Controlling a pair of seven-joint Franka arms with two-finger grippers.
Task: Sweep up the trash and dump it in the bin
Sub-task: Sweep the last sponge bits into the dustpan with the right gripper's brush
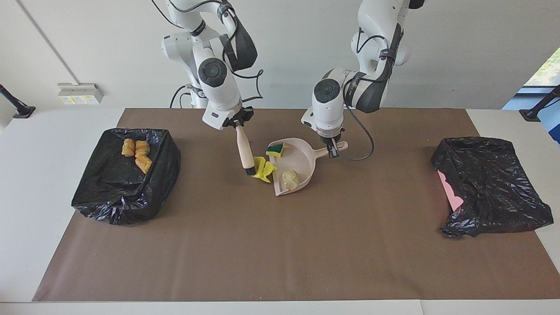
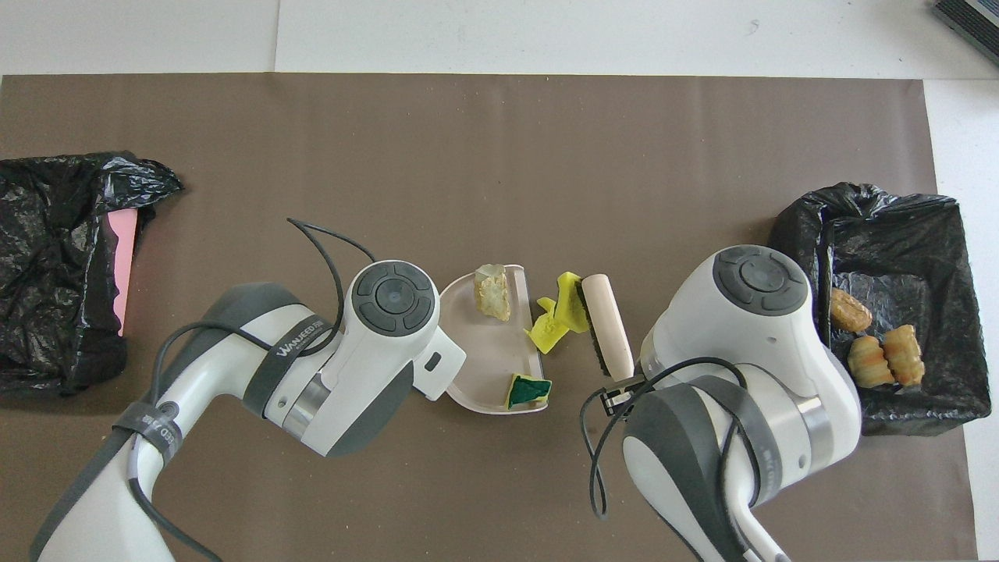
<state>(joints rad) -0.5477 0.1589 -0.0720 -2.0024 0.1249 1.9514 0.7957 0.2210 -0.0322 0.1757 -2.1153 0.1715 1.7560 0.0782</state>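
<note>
Two scraps sit in the dustpan (image 1: 294,164), centre of the facing view: a green-backed sponge wedge (image 1: 275,150) at its upper corner by the open lip and a beige chunk (image 1: 290,178) further in. Yellow sponge pieces (image 1: 264,168) lie on the brown mat (image 1: 280,245) just outside the lip, near the brush (image 1: 244,148) bristles. Right gripper (image 1: 238,118) is clamped shut on the brush handle top, brush tilted, bristles lifted off the mat. Left gripper (image 1: 332,146) is closed on the dustpan handle, pan resting flat. Three pastry pieces (image 1: 136,153) already sit in the black-lined bin (image 1: 127,175) at mid left of the frame; a second black bag (image 1: 490,188) is at mid right.

Trash looks light and soft: sponge will squash and skid or hop under bristles, the chunk may crumble. Best not pinched at all but pushed low from the side away from the pan; the pan gets carried by its handle, kept level
</note>
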